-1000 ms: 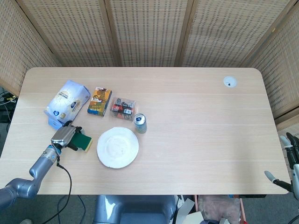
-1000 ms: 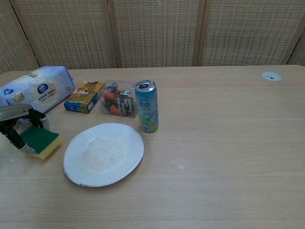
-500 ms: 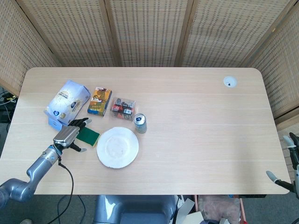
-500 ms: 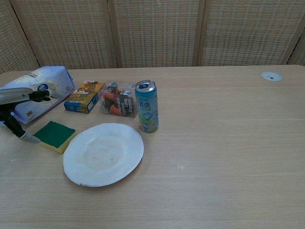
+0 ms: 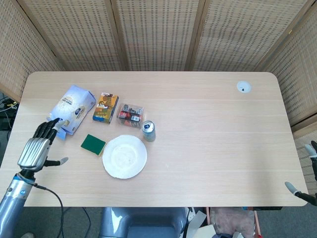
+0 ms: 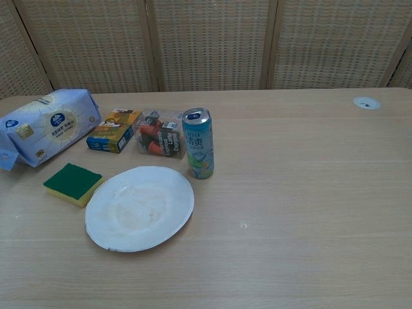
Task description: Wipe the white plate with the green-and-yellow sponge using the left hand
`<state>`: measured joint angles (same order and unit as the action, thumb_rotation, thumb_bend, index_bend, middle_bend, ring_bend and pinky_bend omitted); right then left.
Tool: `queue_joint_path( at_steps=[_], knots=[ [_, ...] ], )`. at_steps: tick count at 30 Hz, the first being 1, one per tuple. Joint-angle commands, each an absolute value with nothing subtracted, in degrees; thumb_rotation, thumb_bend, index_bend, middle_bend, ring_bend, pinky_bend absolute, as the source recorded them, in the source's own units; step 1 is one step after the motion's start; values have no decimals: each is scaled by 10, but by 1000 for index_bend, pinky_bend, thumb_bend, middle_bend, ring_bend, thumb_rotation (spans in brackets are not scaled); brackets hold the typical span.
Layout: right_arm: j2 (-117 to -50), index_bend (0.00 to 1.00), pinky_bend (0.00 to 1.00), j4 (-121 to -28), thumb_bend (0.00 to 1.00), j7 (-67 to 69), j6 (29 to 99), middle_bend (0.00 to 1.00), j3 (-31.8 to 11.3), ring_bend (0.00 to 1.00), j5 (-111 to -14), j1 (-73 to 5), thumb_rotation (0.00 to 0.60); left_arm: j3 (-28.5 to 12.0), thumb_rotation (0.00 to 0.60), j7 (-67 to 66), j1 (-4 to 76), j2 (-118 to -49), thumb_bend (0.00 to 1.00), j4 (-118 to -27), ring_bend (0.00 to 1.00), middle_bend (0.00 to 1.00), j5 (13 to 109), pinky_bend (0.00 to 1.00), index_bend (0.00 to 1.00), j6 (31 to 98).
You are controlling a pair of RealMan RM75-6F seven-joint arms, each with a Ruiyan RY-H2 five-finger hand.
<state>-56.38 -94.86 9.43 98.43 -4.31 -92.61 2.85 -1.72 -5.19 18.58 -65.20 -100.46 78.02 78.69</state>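
One soft, light sponge (image 5: 93, 144) lies green side up, touching the white plate (image 5: 125, 156); your left hand (image 5: 37, 147), spread and empty, should pinch its yellow sides.

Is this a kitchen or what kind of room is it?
Probably a robot test room, not a kitchen: a bare wooden table ringed by woven screens, with a robot's left hand beside a sponge and plate.

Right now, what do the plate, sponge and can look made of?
White plate: matte with a thin rim, looks like paper or plastic; can't tell which. Sponge: soft yellow foam under a rough green scouring layer. Can: metal, likely aluminium, going by its shiny silver top and glossy printed wall.
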Motion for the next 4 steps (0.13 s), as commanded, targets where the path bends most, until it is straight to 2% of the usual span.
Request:
queue_joint_path(
  at_steps=[1, 4],
  knots=[
    [-565, 0, 0, -946, 0, 93, 984, 0, -44, 0, -925, 28, 600, -2, 600, -116, 125, -653, 0, -1043, 0, 0, 791, 0, 0, 864],
    [-569, 0, 0, -943, 0, 85, 979, 0, -47, 0, -918, 26, 600, -1, 600, -112, 115, -651, 0, -1044, 0, 0, 803, 0, 0, 875]
  ],
)
